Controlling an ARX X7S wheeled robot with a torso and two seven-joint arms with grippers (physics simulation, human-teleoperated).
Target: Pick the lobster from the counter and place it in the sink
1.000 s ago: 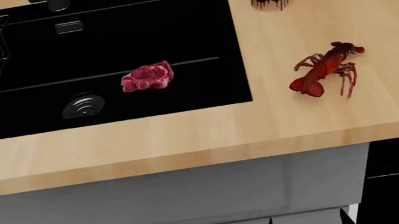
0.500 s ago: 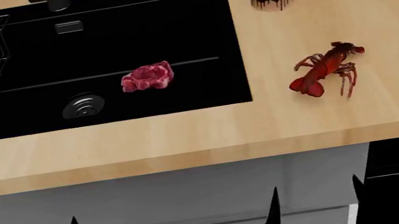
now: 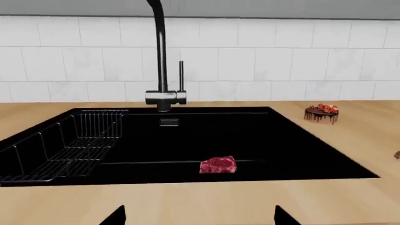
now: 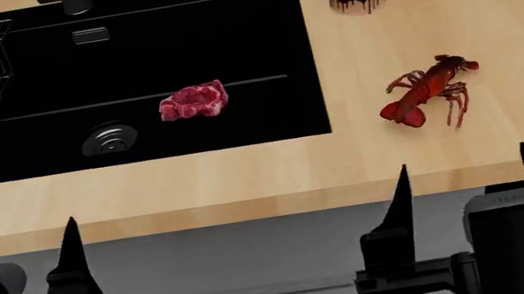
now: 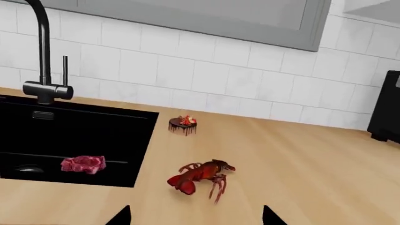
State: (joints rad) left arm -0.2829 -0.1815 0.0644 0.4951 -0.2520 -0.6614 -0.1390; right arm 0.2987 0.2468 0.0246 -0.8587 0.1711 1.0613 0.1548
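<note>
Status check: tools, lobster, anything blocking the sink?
Left tool and right tool open, empty, short of the counter. Lobster on counter, right of sink, untouched. Raw meat in basin; path looks clear.

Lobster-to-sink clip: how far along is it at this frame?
Done: nothing. The lobster lies on the counter to the right of the sink, which holds only a raw meat piece. In hand: both the left gripper and the right gripper are open at the counter's front edge, the right one nearest the lobster. Left: reach, grasp, carry and release into the sink.
</note>
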